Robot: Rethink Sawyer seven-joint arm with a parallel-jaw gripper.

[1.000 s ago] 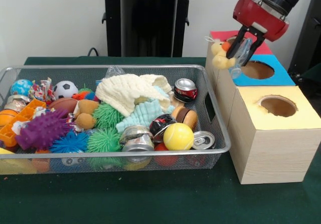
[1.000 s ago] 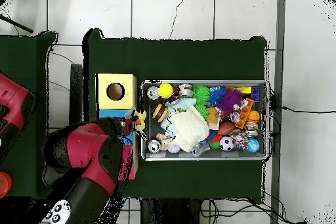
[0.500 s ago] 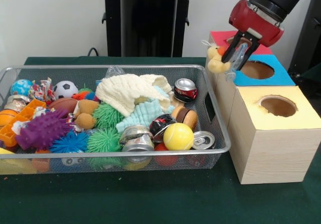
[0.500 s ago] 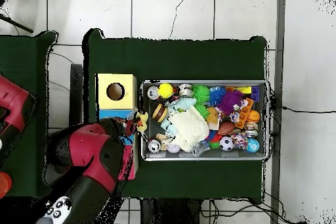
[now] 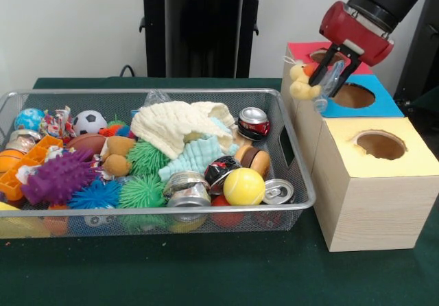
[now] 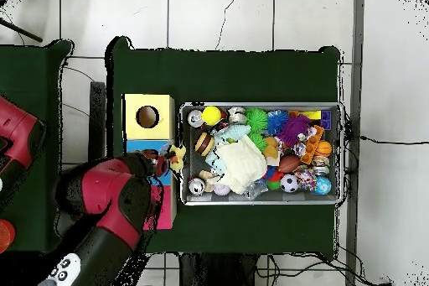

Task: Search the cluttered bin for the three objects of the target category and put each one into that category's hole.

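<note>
I see the end effector (image 5: 328, 78) clenched on a yellow duck (image 5: 300, 81), which hangs in the air at the left edge of the box row, level with the seam between the red lid (image 5: 302, 48) and the blue lid (image 5: 374, 104). The duck clears the boxes and is not over any hole (from overhead it sits between the boxes and the bin). The yellow box (image 5: 374, 186) is nearest my front camera, its round hole open on top.

The wire bin (image 5: 296, 196) rests on the bench (image 5: 206, 272), just beside the boxes. It is crowded: a cream cloth (image 5: 175, 124) heaped in the middle, a purple spiky toy (image 5: 58, 177) at the left, a tennis ball (image 5: 243, 186) near the front wall, crushed cans (image 5: 253, 122) toward the right, a small soccer ball (image 5: 88, 121) at the back left.

The bench is covered in dark green cloth. Behind it stands a black pedestal (image 5: 202, 28) against a pale wall. From overhead, the floor (image 6: 226, 18) is pale tile with dark seams, and cables trail across it near the bench's right side.
</note>
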